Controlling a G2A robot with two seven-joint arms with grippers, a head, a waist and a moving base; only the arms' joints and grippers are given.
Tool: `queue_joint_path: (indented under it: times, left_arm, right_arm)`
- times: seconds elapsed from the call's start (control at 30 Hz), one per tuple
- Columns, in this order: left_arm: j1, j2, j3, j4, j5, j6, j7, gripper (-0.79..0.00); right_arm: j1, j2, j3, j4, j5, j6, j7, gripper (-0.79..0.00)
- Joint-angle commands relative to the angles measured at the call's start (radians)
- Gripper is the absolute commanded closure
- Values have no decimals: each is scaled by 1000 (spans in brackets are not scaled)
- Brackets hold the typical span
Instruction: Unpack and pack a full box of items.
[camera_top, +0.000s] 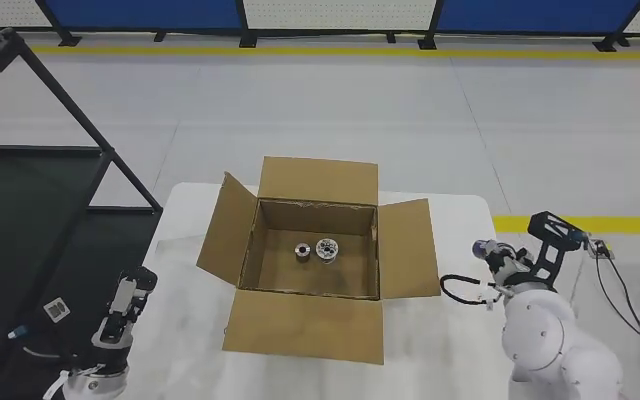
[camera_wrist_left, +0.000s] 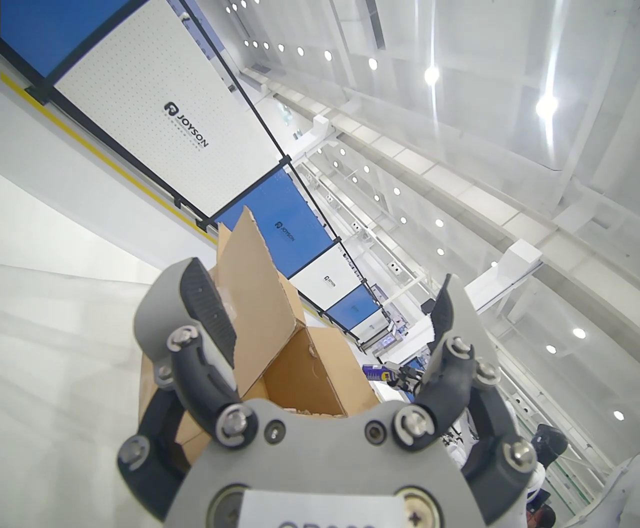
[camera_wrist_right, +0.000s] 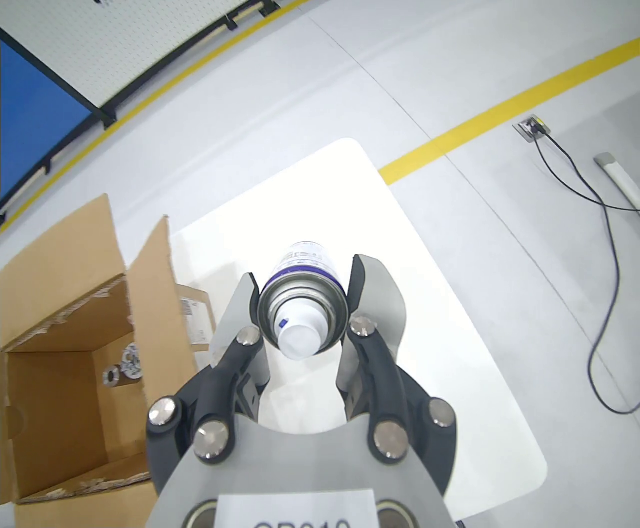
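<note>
Grey floor (camera_top: 400, 110), yellow line (camera_top: 300, 50), blue panels (camera_top: 140, 12).

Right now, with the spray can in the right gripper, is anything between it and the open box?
Yes. A side flap of the box angles up between the spray can, held in the right gripper, and the opening; the can would likely have to go over it. Two metal parts lie on the box floor.

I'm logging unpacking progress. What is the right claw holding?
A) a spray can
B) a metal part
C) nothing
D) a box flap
A: the right claw is shut on the can, its two fingers pressed against the can's sides above the table.
</note>
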Motion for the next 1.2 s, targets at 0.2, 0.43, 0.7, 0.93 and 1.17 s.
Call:
queue_joint_path:
  times: [0.2,0.43,0.7,0.93,1.17]
  left_arm:
    - [0,0,0,0,0,0,0,-785]
    - [0,0,0,0,0,0,0,-785]
    - [0,0,0,0,0,0,0,-785]
    - [0,0,0,0,0,0,0,-785]
    - [0,0,0,0,0,0,0,-785]
  right_arm:
    - [102,13,39,254,-82,-93,94,0]
    - [203,23,76,459,-42,-165,116,0]
    - [238,33,78,545,-51,-213,120,0]
    - [240,38,80,565,-42,-225,120,0]
    - [243,41,74,588,-29,-225,121,0]
